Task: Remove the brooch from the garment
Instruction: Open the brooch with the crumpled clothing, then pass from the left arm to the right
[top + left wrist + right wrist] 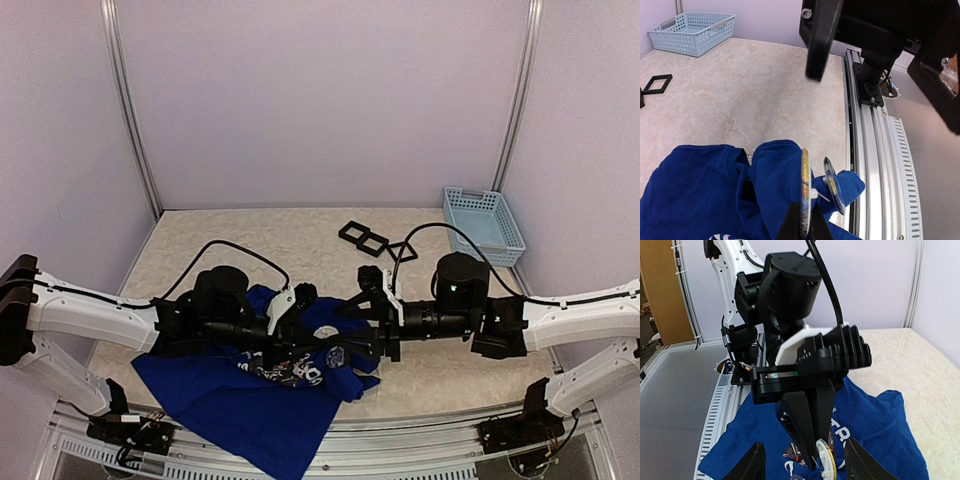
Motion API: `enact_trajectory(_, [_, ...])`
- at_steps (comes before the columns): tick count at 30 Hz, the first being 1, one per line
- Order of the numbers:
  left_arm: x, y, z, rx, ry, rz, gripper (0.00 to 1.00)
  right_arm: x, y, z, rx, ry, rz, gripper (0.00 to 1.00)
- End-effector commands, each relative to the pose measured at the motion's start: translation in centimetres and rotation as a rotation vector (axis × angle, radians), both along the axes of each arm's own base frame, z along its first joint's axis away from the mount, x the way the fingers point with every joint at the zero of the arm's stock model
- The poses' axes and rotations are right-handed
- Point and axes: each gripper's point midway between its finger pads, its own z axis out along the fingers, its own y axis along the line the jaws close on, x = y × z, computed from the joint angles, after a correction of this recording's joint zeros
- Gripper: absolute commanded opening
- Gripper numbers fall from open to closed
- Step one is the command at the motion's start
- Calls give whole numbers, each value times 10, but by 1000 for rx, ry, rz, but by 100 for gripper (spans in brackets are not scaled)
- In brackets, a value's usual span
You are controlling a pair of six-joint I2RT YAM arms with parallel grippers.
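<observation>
The royal-blue garment (pixel 230 400) lies crumpled at the table's near edge, with white lettering showing (pixel 837 432). My left gripper (pixel 805 220) is shut on the rim of the brooch (pixel 805 190), a round disc seen edge-on. A thin white pin joins it to a second disc (pixel 834 186) that sits against a fold of the garment (pixel 700 190). My right gripper (pixel 805 445) is open, one finger on each side of the left gripper's fingers (pixel 812 415) and the brooch (pixel 827 460), touching neither. From above, both grippers meet over the brooch (pixel 336 355).
A light-blue basket (pixel 484 224) stands at the back right. Black square frames (pixel 363 236) lie behind the grippers. An aluminium rail (pixel 875 165) runs along the table's near edge, beside the cloth.
</observation>
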Motion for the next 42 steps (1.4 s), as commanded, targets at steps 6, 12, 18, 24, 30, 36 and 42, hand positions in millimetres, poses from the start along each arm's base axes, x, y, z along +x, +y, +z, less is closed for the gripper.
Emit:
enact_trajectory(6, [-2, -3, 20, -73, -1, -20, 0, 13, -16, -2, -9, -63, -100, 59])
enact_trajectory(12, [-5, -3, 22, -82, -2, -36, 0, 12, -5, -16, -42, -31, -67, 51])
enact_trajectory(18, [-6, -3, 22, -83, -1, -39, 0, 15, -3, -19, -55, -13, -75, 41])
enact_trajectory(24, [-6, -3, 23, -84, -2, -40, 0, 18, -1, -23, -64, 3, -90, 33])
enact_trajectory(30, [-7, -3, 23, -85, -1, -44, 0, 18, 3, -28, -77, 16, -76, 23])
enact_trajectory(36, [-6, -3, 23, -84, -2, -41, 0, 15, 5, -30, -80, 19, -56, 1])
enact_trajectory(42, [-3, -3, 21, -76, -4, -20, 41, 16, 2, -25, -65, 0, -68, 0])
